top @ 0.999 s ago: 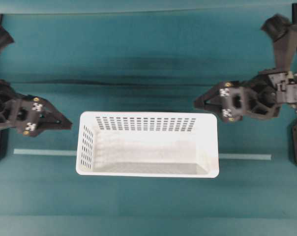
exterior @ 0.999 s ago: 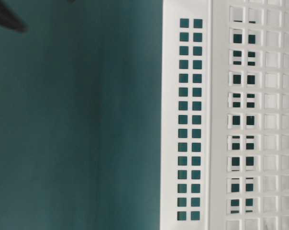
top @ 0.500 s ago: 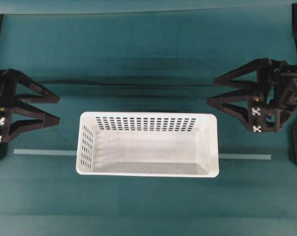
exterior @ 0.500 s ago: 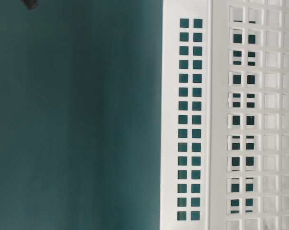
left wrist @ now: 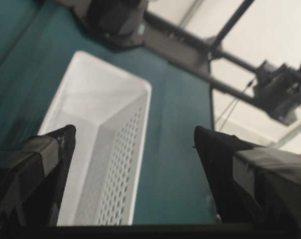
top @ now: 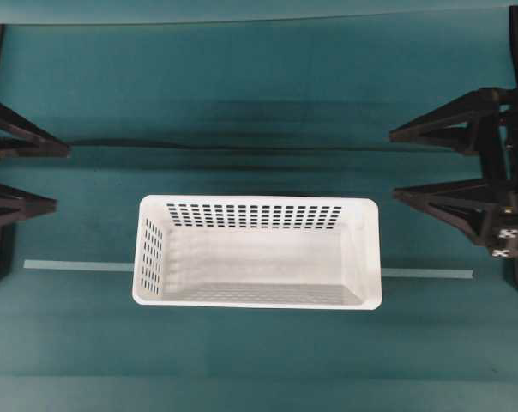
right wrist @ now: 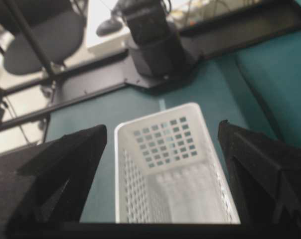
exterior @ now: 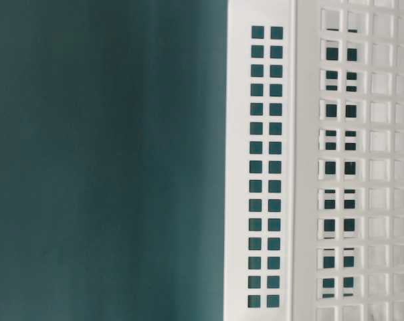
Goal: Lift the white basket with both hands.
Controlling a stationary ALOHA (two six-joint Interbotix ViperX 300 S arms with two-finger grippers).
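We see our left tool at the left edge of the overhead view, its two black fingers spread wide and pointing toward the middle of the desk; nothing sits between them. In the left wrist view the same tool shows one finger at each lower corner, far apart, with the basket lying ahead and between them, not touched.

Our right tool stands at the right edge of the overhead view, also spread wide, its fingers aimed toward the middle and holding nothing. From the right wrist view the tool frames the basket between its two dark fingers, and the short slotted end wall faces the camera.

The basket rests on the teal desk, low in the middle of the overhead view, long side running left to right, well apart from both tools. It is empty. A pale strip of tape runs along the desk, showing on either side of the basket. The table-level view shows only the basket's perforated wall close up against the teal surface.
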